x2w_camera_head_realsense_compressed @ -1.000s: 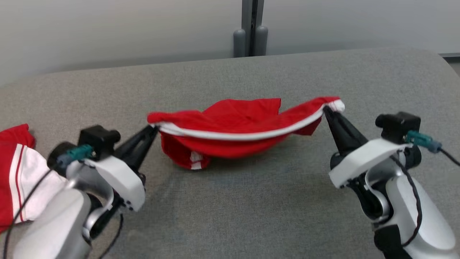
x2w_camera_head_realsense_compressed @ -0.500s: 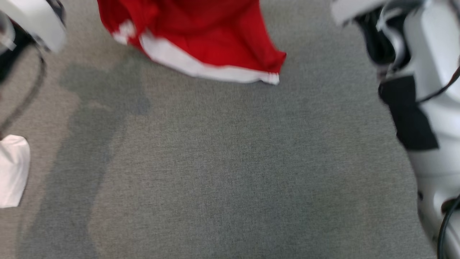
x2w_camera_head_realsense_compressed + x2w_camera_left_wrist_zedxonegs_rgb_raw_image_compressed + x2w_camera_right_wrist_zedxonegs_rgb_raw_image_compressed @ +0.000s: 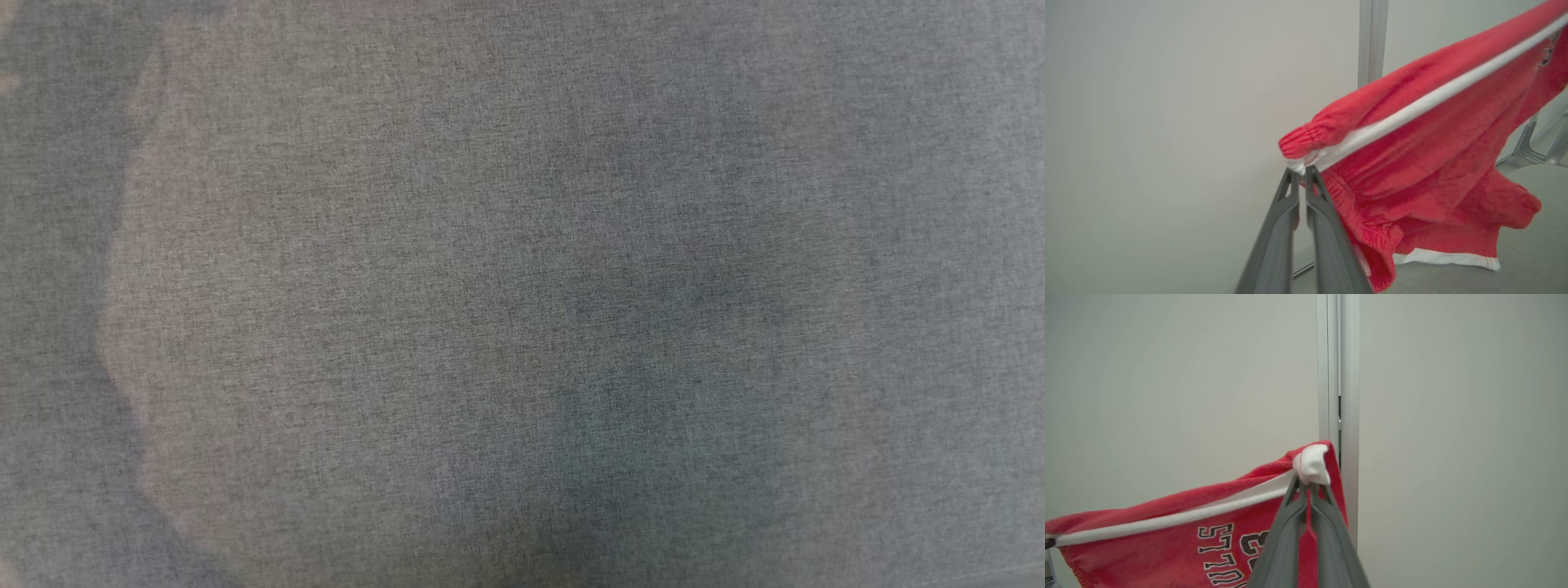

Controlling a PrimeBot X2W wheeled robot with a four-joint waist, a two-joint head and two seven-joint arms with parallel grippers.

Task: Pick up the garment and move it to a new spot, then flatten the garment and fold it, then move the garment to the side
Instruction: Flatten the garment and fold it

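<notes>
The garment (image 3: 1425, 171) is a pair of red shorts with a white side stripe and white hem, hanging in the air above the grey surface. My left gripper (image 3: 1301, 170) is shut on one end of the waistband. At the leg hem, my right gripper (image 3: 1308, 484) is shut on the white corner of the garment (image 3: 1167, 539), whose dark lettering faces that wrist camera. The side stripe stretches taut between the two grippers. In the left wrist view the hem hangs just over the grey surface (image 3: 1527, 253).
The head view looks straight down at grey fabric surface (image 3: 522, 294) with soft shadows. A pale wall with a vertical metal post (image 3: 1338, 375) stands behind the garment. Metal frame legs (image 3: 1535, 143) show at the right of the left wrist view.
The head camera has tilted down, so the garment and arms left its view. Before that, the garment rose off the surface, held at the waistband and the leg hem.
</notes>
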